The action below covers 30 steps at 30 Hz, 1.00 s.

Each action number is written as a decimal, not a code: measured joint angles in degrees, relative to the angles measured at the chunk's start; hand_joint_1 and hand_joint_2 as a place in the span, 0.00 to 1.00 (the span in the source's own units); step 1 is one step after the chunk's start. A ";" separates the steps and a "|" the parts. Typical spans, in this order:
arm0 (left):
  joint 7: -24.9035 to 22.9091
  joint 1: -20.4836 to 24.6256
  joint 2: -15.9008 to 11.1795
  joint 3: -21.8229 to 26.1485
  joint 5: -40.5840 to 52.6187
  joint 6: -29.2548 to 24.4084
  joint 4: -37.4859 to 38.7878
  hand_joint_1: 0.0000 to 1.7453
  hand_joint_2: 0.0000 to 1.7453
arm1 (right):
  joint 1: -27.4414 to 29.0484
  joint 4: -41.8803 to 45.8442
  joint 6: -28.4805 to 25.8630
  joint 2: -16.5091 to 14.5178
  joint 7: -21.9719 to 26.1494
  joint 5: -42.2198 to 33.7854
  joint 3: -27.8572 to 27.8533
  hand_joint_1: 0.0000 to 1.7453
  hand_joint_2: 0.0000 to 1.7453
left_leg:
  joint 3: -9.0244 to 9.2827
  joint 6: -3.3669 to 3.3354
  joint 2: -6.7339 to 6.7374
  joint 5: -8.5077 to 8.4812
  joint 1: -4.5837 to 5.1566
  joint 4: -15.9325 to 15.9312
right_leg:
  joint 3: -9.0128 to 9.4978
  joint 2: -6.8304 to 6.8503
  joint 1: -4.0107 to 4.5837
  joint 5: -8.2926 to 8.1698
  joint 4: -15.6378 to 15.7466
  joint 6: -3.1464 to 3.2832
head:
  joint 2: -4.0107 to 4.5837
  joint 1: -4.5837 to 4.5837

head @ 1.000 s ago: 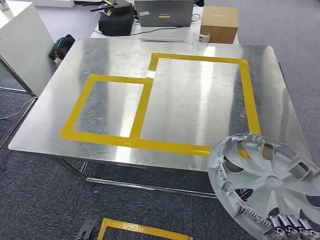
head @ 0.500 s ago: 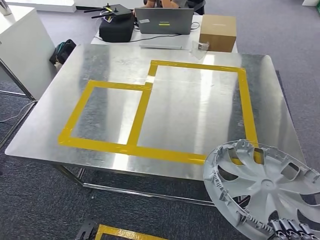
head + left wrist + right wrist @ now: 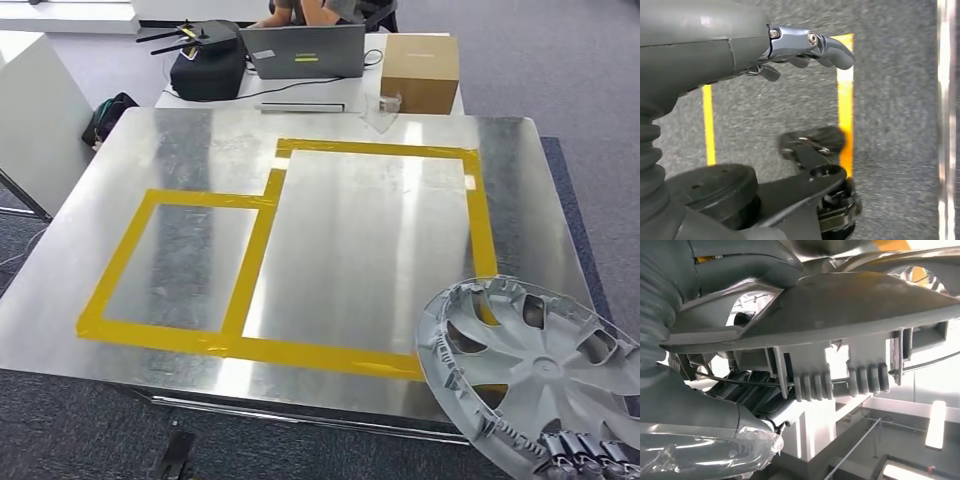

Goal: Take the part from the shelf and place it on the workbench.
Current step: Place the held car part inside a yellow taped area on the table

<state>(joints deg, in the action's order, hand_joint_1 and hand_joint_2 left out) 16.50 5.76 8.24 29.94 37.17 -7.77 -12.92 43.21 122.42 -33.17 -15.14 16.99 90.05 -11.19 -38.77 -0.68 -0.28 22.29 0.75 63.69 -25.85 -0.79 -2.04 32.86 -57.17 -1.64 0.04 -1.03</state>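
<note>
Step in hand: carrying. The part is off the shelf and not yet set down; I'd call the task a good way along.
Part: a grey plastic wheel cover point(image 3: 532, 375), spoked, held roughly flat and a little tilted, its far rim hanging above the near right corner of the desk point(image 3: 340, 90).
Right hand: the right hand point(image 3: 577, 452) grips the cover at its near rim, fingers curled over the edge; in the right wrist view the ribbed underside of the cover point(image 3: 836, 340) lies right against that hand point(image 3: 708, 430).
Left hand: the left hand point(image 3: 802, 47) carries nothing, fingers together and slightly curled, hanging over grey carpet point(image 3: 896, 125) with yellow floor tape point(image 3: 845, 100).
Desk: a bare metal sheet marked with yellow tape point(image 3: 249, 270) into a small box on the left and a larger box point(image 3: 362, 240) on the right.
Beyond: a second table with a laptop point(image 3: 306, 50), a cardboard box point(image 3: 419, 72) and a black bag point(image 3: 207, 72); a person sits behind the laptop.
Next move: my guess, reach forward so the whole cover sits over the larger box, level it, lower to contact, then let go. The larger box as target is a judgement only.
Watch for: the cover overhanging the desk edge if released too early.
</note>
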 joint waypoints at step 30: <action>-0.66 2.38 0.08 -0.02 3.59 2.38 -0.07 0.00 1.00 | -11.78 -10.63 18.62 21.07 -19.21 -24.03 4.52 1.00 1.00 | 11.96 -0.24 -0.73 7.15 0.51 -9.17 | -7.62 -0.79 1.84 -6.32 -1.93 -0.12 | 0.02 -0.24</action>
<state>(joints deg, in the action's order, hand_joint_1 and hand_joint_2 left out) 15.84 8.14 8.32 29.92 40.76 -5.39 -12.98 31.43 111.79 -14.54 5.94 -2.22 66.02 -6.67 -26.82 -0.92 -1.01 29.44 1.26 54.52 -33.46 -1.58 -0.20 26.54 -59.10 -1.76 0.07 -1.27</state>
